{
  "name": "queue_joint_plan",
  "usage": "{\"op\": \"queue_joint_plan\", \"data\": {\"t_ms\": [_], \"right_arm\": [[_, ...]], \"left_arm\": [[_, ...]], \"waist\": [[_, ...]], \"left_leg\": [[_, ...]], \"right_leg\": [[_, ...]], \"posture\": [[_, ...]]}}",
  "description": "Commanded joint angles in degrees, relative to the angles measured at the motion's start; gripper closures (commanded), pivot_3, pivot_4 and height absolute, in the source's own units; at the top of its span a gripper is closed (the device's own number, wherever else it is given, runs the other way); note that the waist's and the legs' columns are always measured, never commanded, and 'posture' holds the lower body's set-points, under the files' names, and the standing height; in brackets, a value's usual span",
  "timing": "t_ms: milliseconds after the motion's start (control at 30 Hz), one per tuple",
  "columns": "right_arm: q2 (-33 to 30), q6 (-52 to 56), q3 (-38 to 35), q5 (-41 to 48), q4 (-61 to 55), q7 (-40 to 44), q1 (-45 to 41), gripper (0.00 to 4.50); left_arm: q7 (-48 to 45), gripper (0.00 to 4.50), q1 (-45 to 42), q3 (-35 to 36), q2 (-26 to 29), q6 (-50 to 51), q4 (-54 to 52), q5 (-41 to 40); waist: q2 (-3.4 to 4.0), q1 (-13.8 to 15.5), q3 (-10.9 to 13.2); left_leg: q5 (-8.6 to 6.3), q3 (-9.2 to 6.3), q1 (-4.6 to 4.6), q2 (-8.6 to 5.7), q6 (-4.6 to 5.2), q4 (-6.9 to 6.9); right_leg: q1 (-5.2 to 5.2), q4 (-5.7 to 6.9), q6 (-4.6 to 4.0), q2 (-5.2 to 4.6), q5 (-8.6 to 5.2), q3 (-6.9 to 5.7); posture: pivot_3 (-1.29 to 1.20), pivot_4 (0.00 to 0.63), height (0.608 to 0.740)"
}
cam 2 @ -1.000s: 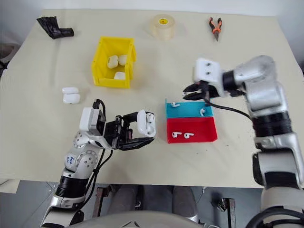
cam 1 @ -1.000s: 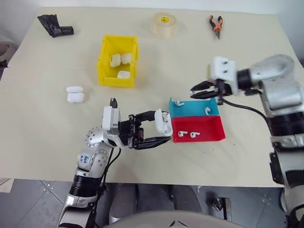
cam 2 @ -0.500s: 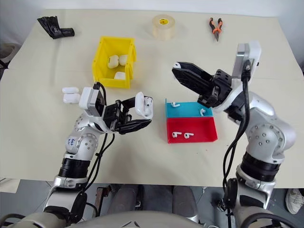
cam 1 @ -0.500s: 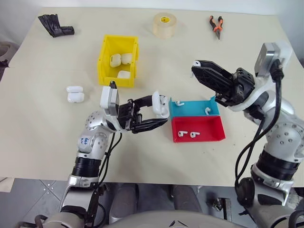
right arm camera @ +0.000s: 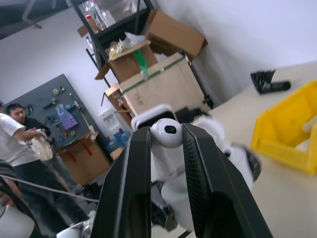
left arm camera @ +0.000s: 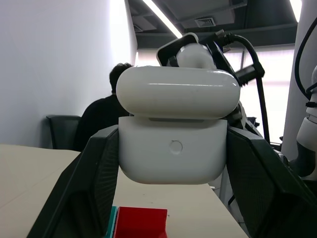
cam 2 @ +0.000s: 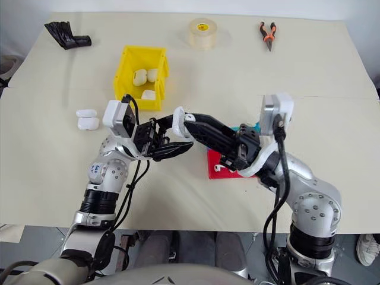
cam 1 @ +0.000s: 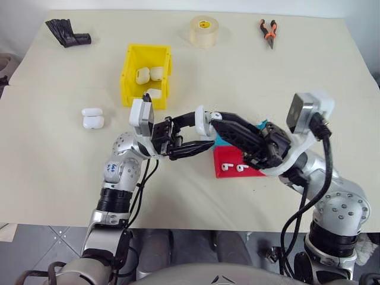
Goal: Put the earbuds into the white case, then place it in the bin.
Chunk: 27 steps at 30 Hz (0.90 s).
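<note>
Just in front of the bright yellow open-topped plastic bin (cam 1: 146,83), above the bench (cam 1: 71,172), the left claw (cam 1: 205,132) was clamped on the small glossy white rounded earbud case (left arm camera: 173,129), lid hinged up. The right claw (right arm camera: 166,144) met it there, fingers pinched on a tiny glossy white earbud (right arm camera: 166,132). Two more earbuds lay in the shallow red plastic tray (cam 1: 228,160) to the right of the case.
</note>
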Motion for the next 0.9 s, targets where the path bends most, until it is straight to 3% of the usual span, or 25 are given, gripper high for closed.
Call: {"op": "queue_joint_plan", "data": {"t_ms": [33, 467, 700, 900], "right_arm": [[-1.28, -2.87, 1.8, -1.45, -1.89, 1.67, 0.92, 3.96], [-8.85, -10.45, 8.28, -13.41, 0.03, 10.75, 6.02, 3.96], [-11.43, -11.48, 7.41, -14.08, 0.63, 9.82, 7.04, 3.96], [-15.13, -10.72, 4.62, -11.27, 0.28, 11.35, 5.52, 2.21]], "left_arm": [[0.07, 1.7, -0.66, 0.32, -0.4, 0.28, -1.71, -0.95], [-2.31, 1.7, -0.1, -0.16, 0.23, 0.56, -3.08, -0.44], [-3.94, 1.7, 0.0, -0.51, -0.47, -1.12, -2.69, 0.81], [-4.89, 1.7, 0.73, -1.05, -0.59, -1.65, -2.66, 1.42]], "waist": [[0.0, 0.01, 0.0], [0.0, 0.07, 0.0], [-0.01, 0.14, 0.0], [-0.01, 0.17, 0.0]], "left_leg": [[0.0, 0.0, 0.01, 0.0, 0.0, 0.0], [-0.01, 0.01, 0.01, -0.02, 0.01, -0.01], [-0.01, 0.0, 0.01, -0.01, 0.01, 0.0], [-0.01, 0.0, 0.01, -0.01, 0.01, 0.0]], "right_leg": [[0.0, 0.0, 0.0, 0.0, 0.0, 0.0], [0.01, -0.02, 0.0, 0.01, 0.0, 0.0], [0.02, -0.03, 0.0, 0.01, 0.0, 0.0], [0.03, -0.04, 0.0, 0.01, 0.0, 0.0]], "posture": [[0.0, 0.15, 0.74], [0.0, 0.15, 0.74], [0.0, 0.15, 0.74], [0.0, 0.15, 0.74]]}}
